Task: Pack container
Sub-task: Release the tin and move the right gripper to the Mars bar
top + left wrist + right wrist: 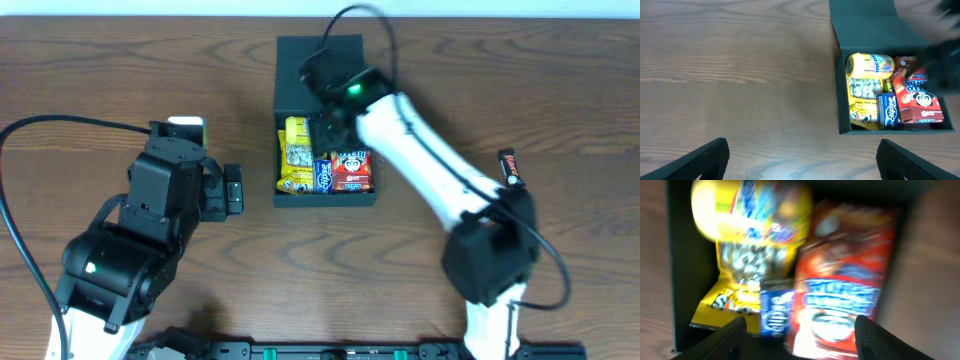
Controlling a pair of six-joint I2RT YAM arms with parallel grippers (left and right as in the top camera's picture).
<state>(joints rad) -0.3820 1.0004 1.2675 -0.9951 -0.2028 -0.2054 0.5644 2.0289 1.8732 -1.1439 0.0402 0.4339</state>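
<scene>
The black container (326, 199) stands at the table's back centre with its flap lid (298, 70) open behind it. It holds yellow snack packs (295, 152), a blue pack (322, 175) and a red carton (352, 170). My right gripper (329, 128) hovers over the box; in the right wrist view it (805, 340) is open and empty above the red carton (842, 290) and the blue pack (774, 314), all blurred. My left gripper (233, 190) is open and empty left of the box. In the left wrist view its fingers (800, 160) are over bare table, with the container (839, 90) ahead to the right.
A dark candy bar (511, 167) lies on the table at the right, beside the right arm. A white object (187, 122) shows behind the left arm. The table is brown wood.
</scene>
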